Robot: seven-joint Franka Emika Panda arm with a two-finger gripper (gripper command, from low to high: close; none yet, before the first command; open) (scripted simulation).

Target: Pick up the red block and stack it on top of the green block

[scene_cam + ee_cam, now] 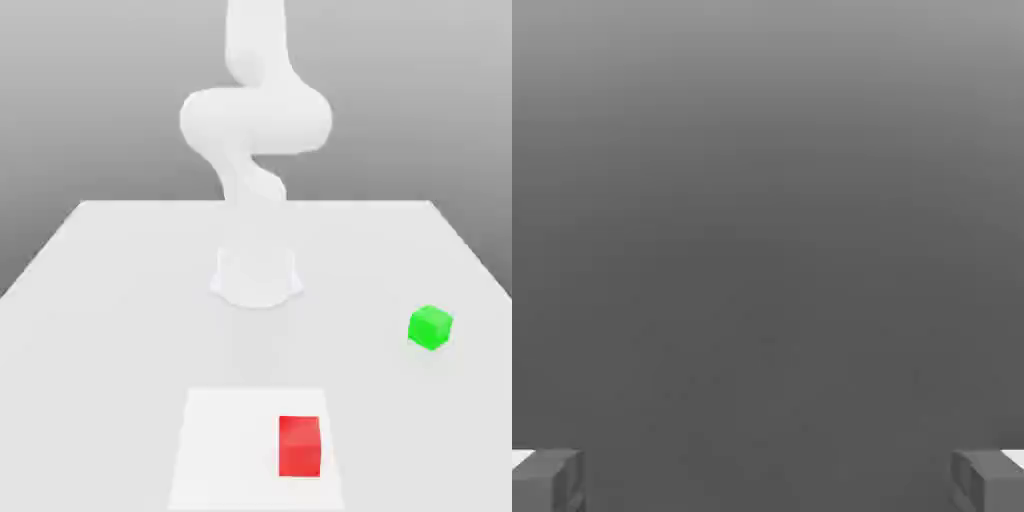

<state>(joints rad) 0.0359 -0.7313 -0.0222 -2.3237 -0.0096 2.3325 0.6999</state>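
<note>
- Red block (299, 446) sits on a white square (228, 450) atop the pale counter (130, 330), toward its near edge
- Green block (430, 327) rests apart on the counter, farther back, at the exterior view's right
- Tool (768, 482) hangs released, fingers wide apart, nothing between them

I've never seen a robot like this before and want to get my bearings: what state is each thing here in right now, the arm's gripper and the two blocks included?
Gripper: open, nothing between its fingers.
Red block: resting on the white square, not stacked.
Green block: resting on the table, nothing on top of it.
White square: lying flat, red block on it.
Robot arm: upright above its base, away from both blocks.
</note>
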